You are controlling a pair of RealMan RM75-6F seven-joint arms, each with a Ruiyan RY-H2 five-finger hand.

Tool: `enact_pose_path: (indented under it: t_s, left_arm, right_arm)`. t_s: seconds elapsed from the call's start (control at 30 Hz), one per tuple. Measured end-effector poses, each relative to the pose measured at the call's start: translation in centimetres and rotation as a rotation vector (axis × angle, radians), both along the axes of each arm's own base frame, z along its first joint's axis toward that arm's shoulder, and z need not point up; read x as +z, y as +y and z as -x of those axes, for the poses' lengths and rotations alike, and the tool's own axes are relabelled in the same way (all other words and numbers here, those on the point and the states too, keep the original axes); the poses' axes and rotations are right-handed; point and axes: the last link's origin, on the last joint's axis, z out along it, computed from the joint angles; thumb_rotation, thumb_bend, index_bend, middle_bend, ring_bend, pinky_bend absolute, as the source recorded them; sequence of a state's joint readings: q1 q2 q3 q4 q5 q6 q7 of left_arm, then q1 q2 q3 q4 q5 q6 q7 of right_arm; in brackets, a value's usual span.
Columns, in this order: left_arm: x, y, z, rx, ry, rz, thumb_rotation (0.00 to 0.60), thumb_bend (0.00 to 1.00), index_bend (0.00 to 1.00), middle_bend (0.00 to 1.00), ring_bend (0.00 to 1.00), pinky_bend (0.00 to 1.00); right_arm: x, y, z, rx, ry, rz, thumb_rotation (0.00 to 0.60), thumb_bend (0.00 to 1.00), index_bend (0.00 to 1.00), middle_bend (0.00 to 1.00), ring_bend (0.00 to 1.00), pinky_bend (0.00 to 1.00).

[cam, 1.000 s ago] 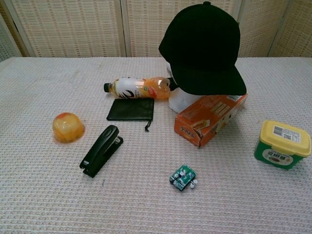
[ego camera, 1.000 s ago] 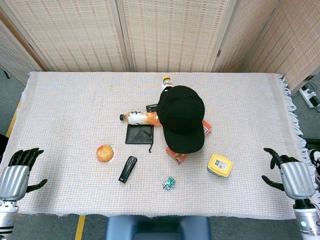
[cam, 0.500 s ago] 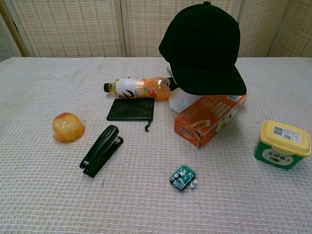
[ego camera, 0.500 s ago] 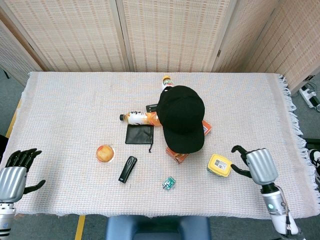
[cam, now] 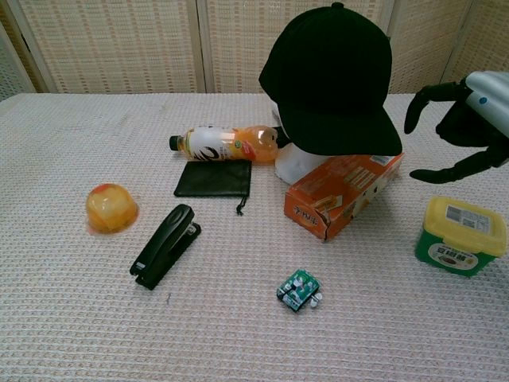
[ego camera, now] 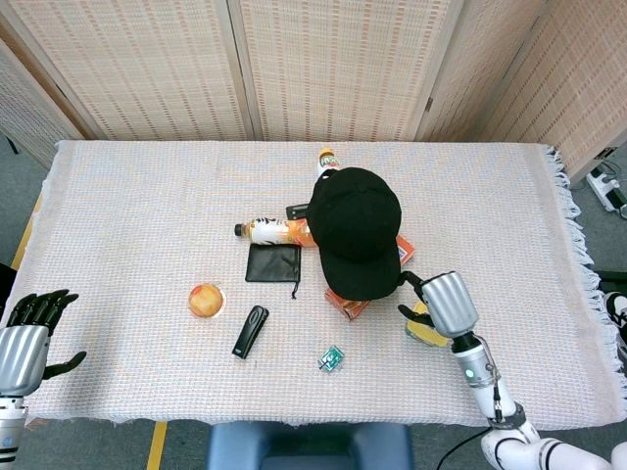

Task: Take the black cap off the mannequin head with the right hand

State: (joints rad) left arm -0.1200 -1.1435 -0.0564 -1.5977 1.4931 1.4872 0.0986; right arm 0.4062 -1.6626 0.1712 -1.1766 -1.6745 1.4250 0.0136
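The black cap [ego camera: 355, 229] [cam: 332, 79] sits on the white mannequin head [cam: 296, 165] at the table's middle, its brim pointing toward me. My right hand [ego camera: 444, 304] [cam: 468, 127] hovers just right of the brim, above the yellow-lidded tub, with fingers spread and nothing in them; it is apart from the cap. My left hand [ego camera: 27, 338] waits at the near left table edge, fingers apart and empty.
An orange carton [cam: 342, 191] lies under the brim. A green tub with yellow lid [cam: 460, 236] stands below my right hand. An orange drink bottle [cam: 223, 144], black pouch [cam: 213, 178], stapler [cam: 165, 245], orange jelly cup [cam: 110, 207] and small green item [cam: 298, 289] lie left and front.
My right hand has moved from the near right table edge leftward and inward, up to the cap's brim, entering the chest view. The left hand shifted slightly left. The cap stayed put.
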Motion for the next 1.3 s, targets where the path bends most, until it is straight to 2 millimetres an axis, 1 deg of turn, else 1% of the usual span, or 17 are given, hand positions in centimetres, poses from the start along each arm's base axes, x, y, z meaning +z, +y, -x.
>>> enact_pose_path:
  t_s: [0.37, 0.53, 0.6, 0.67, 0.77, 0.83, 1.0, 1.13, 1.2, 1.3]
  left_arm:
    - [0.1, 0.4, 0.0, 0.009, -0.013, 0.017, 0.600, 0.13, 0.23, 0.21, 0.19, 0.16]
    - [0.3, 0.4, 0.0, 0.012, -0.022, 0.023, 0.600, 0.13, 0.23, 0.21, 0.20, 0.16]
    - [0.4, 0.4, 0.1, 0.016, -0.023, 0.024, 0.600, 0.13, 0.23, 0.21, 0.20, 0.16]
    - [0.5, 0.4, 0.2, 0.023, -0.025, 0.023, 0.600, 0.13, 0.23, 0.21, 0.20, 0.16]
    - [0.6, 0.3, 0.3, 0.028, -0.030, 0.020, 0.600, 0.13, 0.23, 0.21, 0.20, 0.16]
    - [0.7, 0.3, 0.3, 0.028, -0.031, 0.021, 0.600, 0.13, 0.23, 0.21, 0.20, 0.16]
    - [0.7, 0.3, 0.2, 0.023, -0.036, 0.020, 0.600, 0.13, 0.23, 0.21, 0.19, 0.16]
    - [0.7, 0.3, 0.1, 0.015, -0.037, 0.016, 0.600, 0.13, 0.23, 0.21, 0.19, 0.16]
    - [0.7, 0.3, 0.0, 0.012, -0.036, 0.015, 0.600, 0.13, 0.23, 0.21, 0.19, 0.16]
    - [0.8, 0.3, 0.0, 0.012, -0.036, 0.017, 0.600, 0.13, 0.23, 0.21, 0.19, 0.16]
  right_arm:
    - [-2.8, -1.9, -1.1, 0.060, -0.044, 0.031, 0.600, 0.07, 0.49, 1.00, 1.00, 1.00]
    - [-3.7, -2.5, -1.6, 0.081, -0.066, 0.040, 0.600, 0.12, 0.50, 1.00, 1.00, 1.00]
    - [-3.9, -2.7, -1.8, 0.087, -0.067, 0.042, 0.600, 0.16, 0.50, 1.00, 1.00, 1.00]
    - [-4.1, -3.0, -1.9, 0.093, -0.068, 0.047, 0.600, 0.23, 0.52, 1.00, 1.00, 1.00]
    - [-4.1, -3.1, -2.0, 0.105, -0.074, 0.057, 0.600, 0.38, 0.56, 1.00, 1.00, 1.00]
    - [-4.0, -3.0, -2.0, 0.114, -0.082, 0.062, 0.600, 0.51, 0.61, 1.00, 1.00, 1.00]
    - [-3.3, -2.9, -1.9, 0.132, -0.097, 0.080, 0.600, 0.75, 0.71, 1.00, 1.00, 1.00]
    - [-2.5, -2.8, -1.8, 0.138, -0.134, 0.101, 0.600, 0.89, 0.78, 1.00, 1.00, 1.00]
    - [-2.1, -2.8, -1.8, 0.136, -0.161, 0.114, 0.600, 0.92, 0.79, 1.00, 1.00, 1.00]
    - [-1.4, -2.8, -1.9, 0.127, -0.206, 0.140, 0.600, 0.95, 0.81, 1.00, 1.00, 1.00]
